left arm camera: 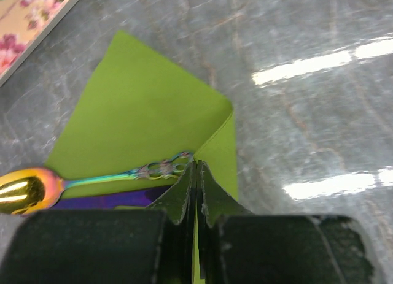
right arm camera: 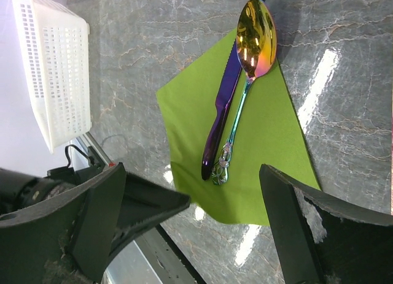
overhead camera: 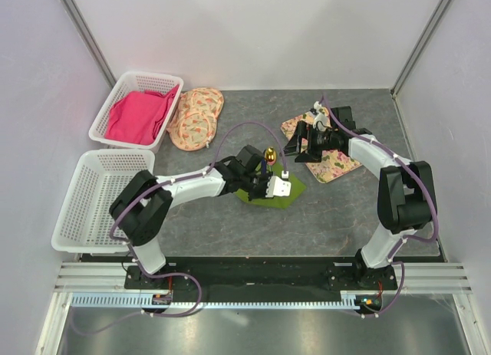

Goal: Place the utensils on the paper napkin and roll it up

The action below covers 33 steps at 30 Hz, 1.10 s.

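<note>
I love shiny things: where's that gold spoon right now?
In the top view, the spoon lies mid-table on the paper napkin, beside the dark-blue knife, its gold bowl at the napkin's far corner.

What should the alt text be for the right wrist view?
A knife and a gold-bowled spoon lie side by side on a green napkin on the grey table, the spoon's bowl reaching past the napkin's top corner. The open right gripper frames the bottom; a white basket sits upper left.
</note>
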Motion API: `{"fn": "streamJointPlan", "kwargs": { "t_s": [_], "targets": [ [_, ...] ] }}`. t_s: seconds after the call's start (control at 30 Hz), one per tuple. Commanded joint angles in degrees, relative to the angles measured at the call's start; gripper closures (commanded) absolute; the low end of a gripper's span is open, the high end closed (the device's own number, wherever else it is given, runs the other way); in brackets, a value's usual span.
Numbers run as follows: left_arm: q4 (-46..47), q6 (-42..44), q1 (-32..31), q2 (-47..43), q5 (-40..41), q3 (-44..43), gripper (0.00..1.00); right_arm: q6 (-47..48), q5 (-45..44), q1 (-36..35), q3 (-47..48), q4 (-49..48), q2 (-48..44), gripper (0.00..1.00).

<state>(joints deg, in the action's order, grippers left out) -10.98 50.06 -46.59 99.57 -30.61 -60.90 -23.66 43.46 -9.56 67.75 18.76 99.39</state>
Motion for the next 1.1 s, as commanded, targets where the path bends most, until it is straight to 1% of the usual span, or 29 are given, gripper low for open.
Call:
{"fn": "streamJointPlan", "kwargs": {
  "t_s": [0.0,0.3,0.33,0.37,0.4,0.43,0.47,0.53,0.57,0.63,0.67,0.8,1.07],
  "targets": [
    [-0.27,0.21,1.50,2.03,-2.17,-3.60,0.98,0.11,1.80,0.16,0.37,-1.89,0.97,0.02],
    [1.05,-0.41,4.22,5.02,-2.61,-6.16,0.98,-0.25,2.24,0.25,0.46,-1.98,2.21,0.03],
    [1.23,-0.49,4.31,5.02,-2.70,-6.24,0.98,-0.33,2.24,0.25,0.46,-2.06,2.64,0.06],
    [1.23,-0.14,4.31,5.02,-3.13,-6.16,0.98,-1.12,2.15,0.25,0.46,-2.33,3.08,0.15],
    [1.23,-0.05,4.31,5.02,-3.23,-5.98,0.98,-1.56,1.80,0.16,0.54,-2.76,3.43,0.22],
    [1.49,-0.14,4.31,5.02,-3.23,-5.89,0.98,-2.17,1.45,0.07,0.46,-3.12,4.22,0.31],
    [1.66,-0.23,4.31,5.02,-3.40,-5.81,0.98,-2.79,1.10,0.07,0.37,-3.55,4.58,0.47],
    [1.93,-0.40,4.31,5.19,-3.40,-5.72,0.98,-4.72,0.57,-0.11,-0.07,-5.05,5.45,0.59],
    [2.19,-0.41,4.31,5.20,-3.40,-5.72,0.98,-4.99,0.48,-0.37,-0.16,-5.40,5.89,0.69],
    [2.37,-0.49,4.49,5.28,-3.49,-5.63,0.98,-5.78,0.22,-1.25,-0.07,-5.93,7.21,0.73],
    [2.37,-0.58,4.49,5.37,-3.40,-5.63,0.98,-5.78,0.22,-1.42,-0.07,-5.93,7.65,0.79],
    [2.46,-0.93,4.84,5.81,-3.40,-5.89,0.98,-5.34,-0.22,-3.09,-0.16,-6.11,9.76,0.87],
    [4.39,-1.98,5.28,6.78,-2.61,-6.07,0.98,-4.12,-1.71,-5.55,-0.16,-5.41,12.84,0.91]
  ]
}}
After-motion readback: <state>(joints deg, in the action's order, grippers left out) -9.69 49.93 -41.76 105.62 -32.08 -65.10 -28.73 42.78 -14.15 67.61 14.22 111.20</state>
